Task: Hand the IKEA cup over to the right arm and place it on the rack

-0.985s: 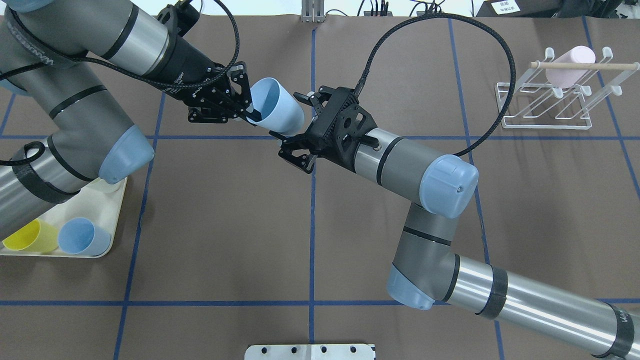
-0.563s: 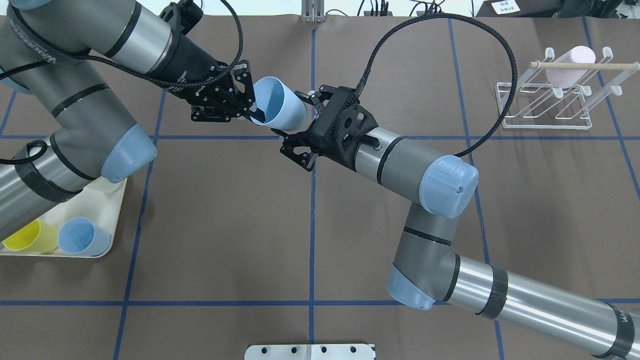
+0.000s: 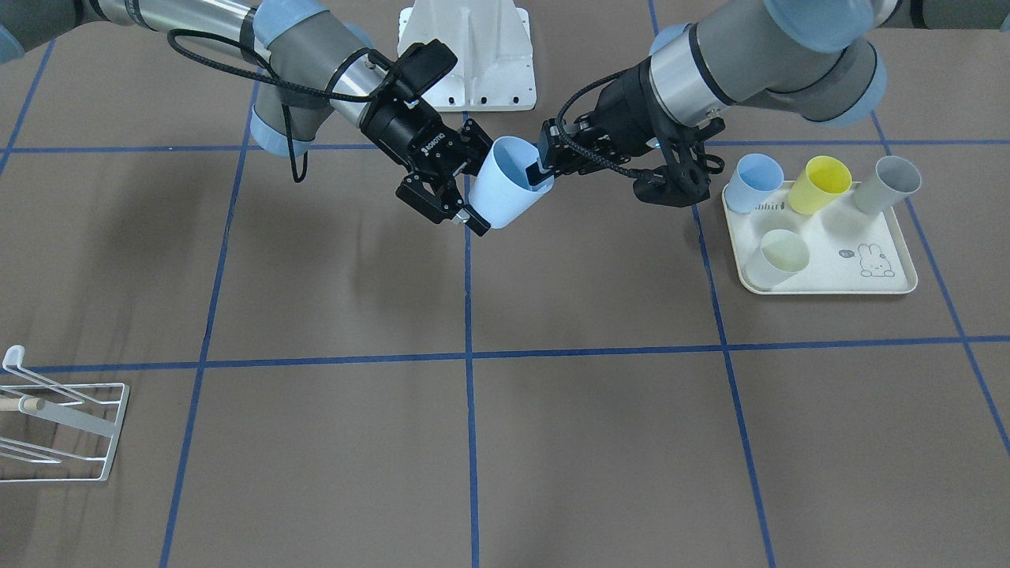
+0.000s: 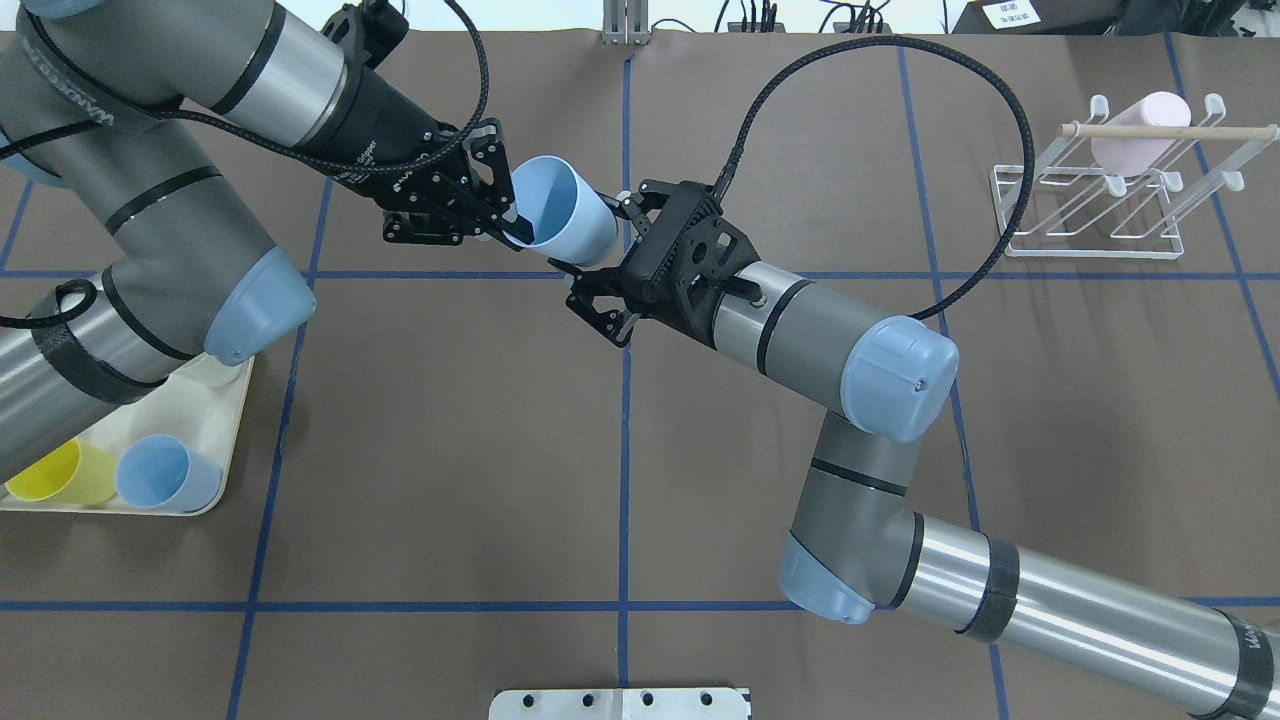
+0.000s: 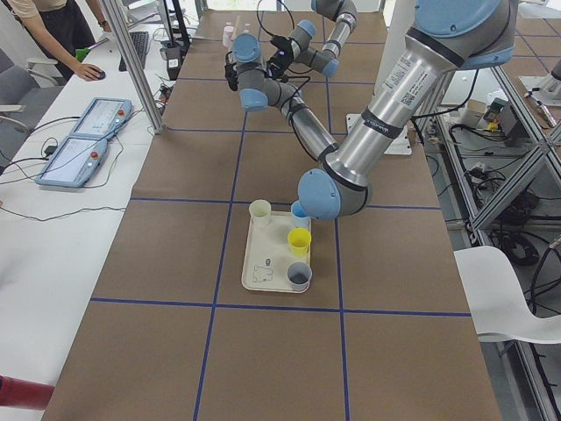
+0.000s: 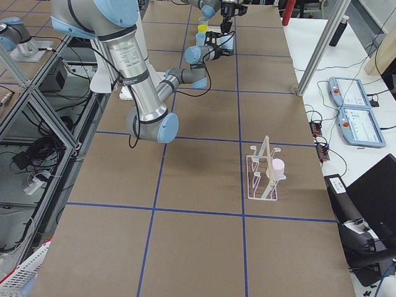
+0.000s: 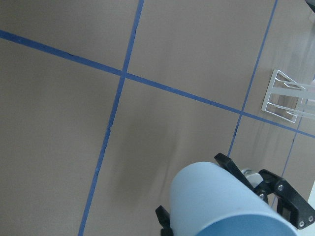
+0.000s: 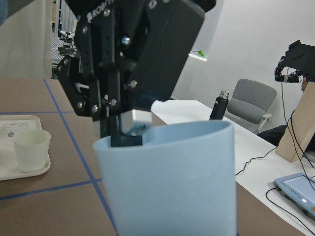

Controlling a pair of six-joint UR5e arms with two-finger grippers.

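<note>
A light-blue cup (image 4: 565, 212) hangs tilted above the table's middle, also in the front view (image 3: 505, 193). My left gripper (image 4: 510, 225) is shut on its rim, one finger inside, as the right wrist view (image 8: 127, 133) shows. My right gripper (image 4: 592, 248) is open, with the cup's base between its fingers (image 7: 224, 161); I cannot tell if they touch. The white wire rack (image 4: 1100, 240) with a wooden dowel stands at the far right and carries a pink cup (image 4: 1140, 130).
A cream rabbit-print tray (image 3: 828, 276) on my left side holds blue, yellow, grey and cream cups. The rack also shows at the front view's lower left (image 3: 63, 426). Blue tape lines cross the brown table.
My left gripper has carried the blue cup slightly to the right. My right gripper has closed a little, with the cup's base still between its fingers.
</note>
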